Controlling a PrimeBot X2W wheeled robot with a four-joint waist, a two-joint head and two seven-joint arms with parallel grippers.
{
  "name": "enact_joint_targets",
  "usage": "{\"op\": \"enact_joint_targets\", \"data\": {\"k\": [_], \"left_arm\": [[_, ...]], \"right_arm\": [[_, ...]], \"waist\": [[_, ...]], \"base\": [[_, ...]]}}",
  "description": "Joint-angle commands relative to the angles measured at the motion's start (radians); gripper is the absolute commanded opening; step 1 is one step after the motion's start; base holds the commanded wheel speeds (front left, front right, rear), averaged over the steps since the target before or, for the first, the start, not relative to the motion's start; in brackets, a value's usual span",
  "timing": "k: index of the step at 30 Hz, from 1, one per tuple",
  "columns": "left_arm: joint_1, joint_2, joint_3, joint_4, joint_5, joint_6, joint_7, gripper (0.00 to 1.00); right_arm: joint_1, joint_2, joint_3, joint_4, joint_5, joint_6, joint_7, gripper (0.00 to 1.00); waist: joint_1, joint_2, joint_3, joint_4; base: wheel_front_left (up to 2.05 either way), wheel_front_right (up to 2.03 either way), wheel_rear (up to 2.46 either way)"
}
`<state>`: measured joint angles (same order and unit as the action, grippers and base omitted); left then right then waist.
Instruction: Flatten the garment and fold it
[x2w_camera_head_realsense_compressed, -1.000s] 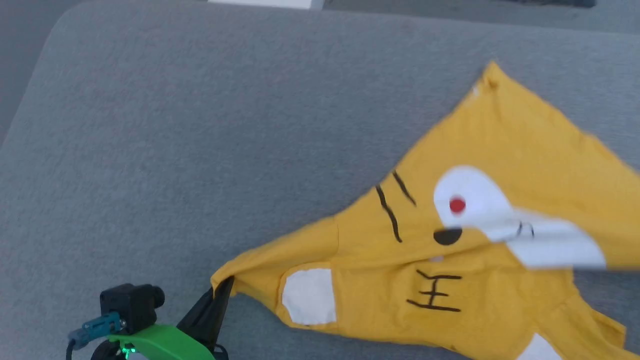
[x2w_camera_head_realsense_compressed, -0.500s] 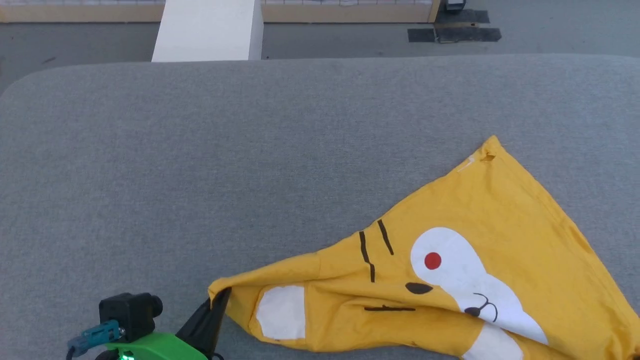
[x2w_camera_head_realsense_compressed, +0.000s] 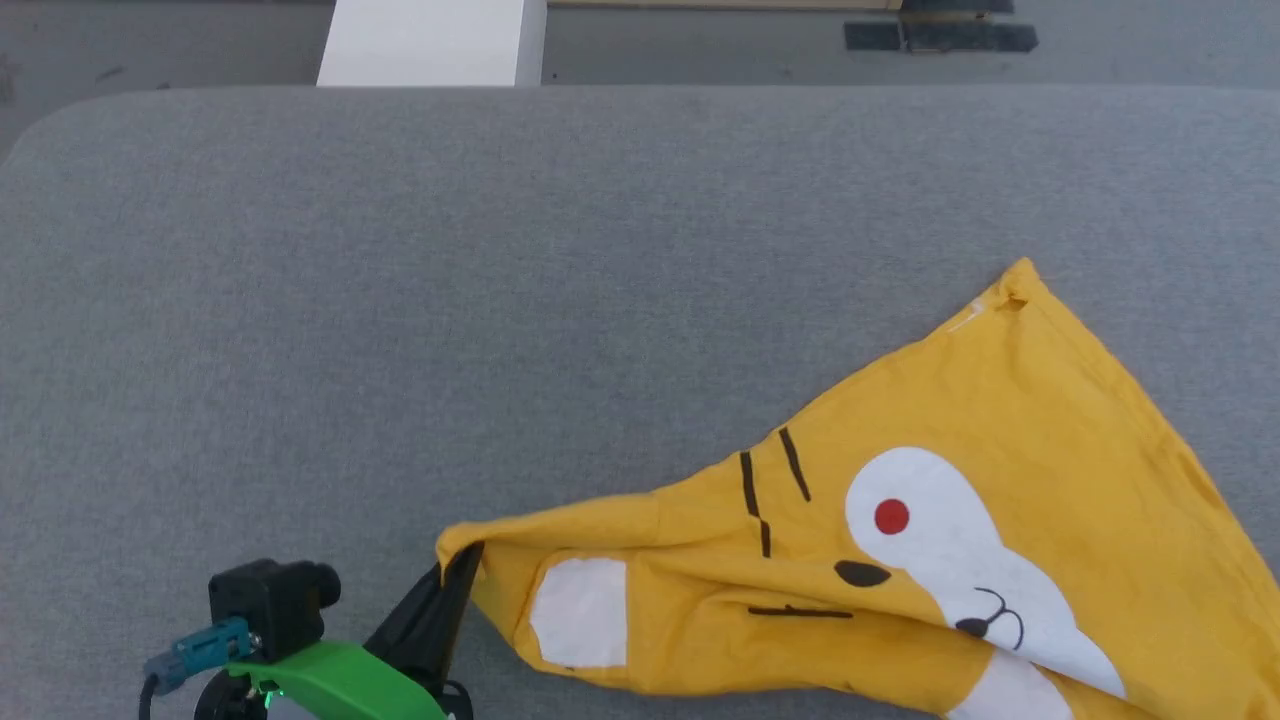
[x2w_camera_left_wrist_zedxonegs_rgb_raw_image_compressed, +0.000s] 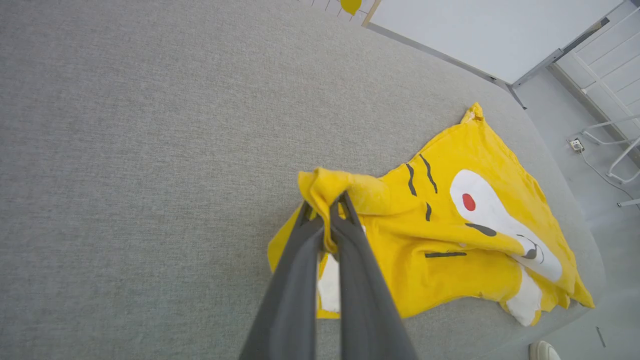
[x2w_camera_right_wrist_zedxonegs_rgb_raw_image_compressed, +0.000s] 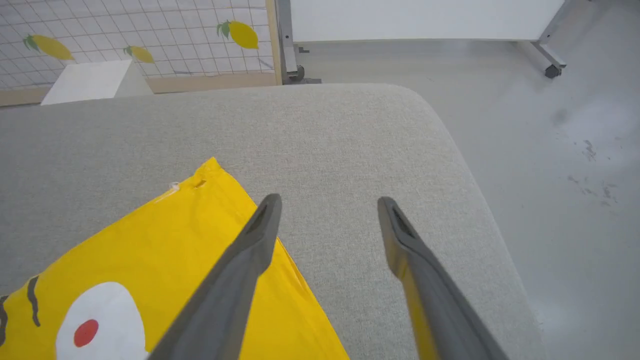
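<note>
**Head view.** Shirt (x2w_camera_head_realsense_compressed: 1050, 420) lies on the grey table (x2w_camera_head_realsense_compressed: 400, 300), toward the near right. It is bunched, not flat, and a ridge of cloth runs across the printed face. Its long axis runs from a pinched corner at near left out to the right. One free corner points away up the table. Left gripper (x2w_camera_head_realsense_compressed: 462, 562) sits at lower left, fingers clamped on the near-left corner.

**Left wrist view.** Fingers are pressed tight with yellow cloth between the tips, and the corner is lifted and rolled over them. The rest of the shirt spreads to the right of the fingers and rests on the table.

**Right wrist view.** Right gripper (x2w_camera_right_wrist_zedxonegs_rgb_raw_image_compressed: 327, 200) is spread wide with nothing between the fingers and bare table beyond them. The shirt's edge passes beneath this view's left finger. The far corner lies ahead and left of the tips, near. Cannot tell whether the fingers touch cloth.

**Judgement.** Flattening is not done. The right arm is nearer the far corner. Taking it would call for a shift left and forward, then a pull against the left's hold.
</note>
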<state>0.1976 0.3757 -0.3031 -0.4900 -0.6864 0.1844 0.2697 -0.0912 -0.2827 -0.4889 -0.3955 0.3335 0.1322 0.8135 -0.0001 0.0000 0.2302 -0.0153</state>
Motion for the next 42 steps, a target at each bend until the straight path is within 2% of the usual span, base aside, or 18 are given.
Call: {"op": "enact_joint_targets", "data": {"k": [1,7,13,26,27,28,29,33,42], "left_arm": [[-0.026,-0.005,-0.002,-0.002,0.009,-0.007,-0.008,0.0],[-0.082,-0.017,-0.031,-0.002,0.027,-0.019,-0.003,0.0],[-0.129,-0.036,-0.058,0.011,0.038,-0.029,-0.003,0.0],[-0.169,-0.053,-0.08,0.033,0.045,-0.036,-0.01,0.0],[-0.17,-0.053,-0.08,0.034,0.045,-0.036,-0.009,0.0],[-0.171,-0.052,-0.08,0.035,0.044,-0.035,-0.008,0.0],[-0.171,-0.051,-0.08,0.036,0.044,-0.035,-0.007,0.0],[-0.167,-0.046,-0.071,0.039,0.041,-0.029,-0.006,0.0],[-0.198,-0.018,-0.02,0.085,0.068,-0.001,-0.016,0.0]], "right_arm": [[-0.053,-0.009,0.037,0.021,-0.01,-0.002,0.013,1.0],[-0.247,-0.064,0.211,0.197,-0.058,-0.002,0.037,1.0],[-0.357,-0.124,0.309,0.37,-0.089,-0.002,0.042,1.0],[-0.417,-0.172,0.373,0.568,-0.076,-0.002,0.0,1.0],[-0.416,-0.171,0.374,0.58,-0.073,-0.002,0.008,0.85],[-0.415,-0.17,0.371,0.592,-0.072,-0.002,0.018,0.45],[-0.412,-0.168,0.371,0.605,-0.07,-0.002,0.036,0.0],[-0.409,-0.161,0.347,0.618,-0.087,-0.002,0.07,0.0],[-0.392,-0.106,0.274,0.582,-0.116,-0.002,-0.035,0.0]], "waist": [[0.0001,0.0,0.052,0.038],[0.0001,0.0,0.142,0.088],[0.0001,0.0,0.207,0.14],[0.0001,0.0,0.268,0.192],[0.0001,0.0,0.268,0.192],[0.0001,0.0,0.267,0.192],[0.0001,0.0,0.265,0.192],[0.0001,0.0,0.242,0.18],[0.0001,0.0,0.101,0.118]], "base": [[0.0,0.0,0.0],[0.0,0.0,0.0],[0.0,0.0,0.0],[0.0,0.0,0.0],[0.0,0.0,0.0],[0.0,0.0,0.0],[0.0,0.0,0.0],[0.0,0.0,0.0],[0.0,0.0,0.0]]}}
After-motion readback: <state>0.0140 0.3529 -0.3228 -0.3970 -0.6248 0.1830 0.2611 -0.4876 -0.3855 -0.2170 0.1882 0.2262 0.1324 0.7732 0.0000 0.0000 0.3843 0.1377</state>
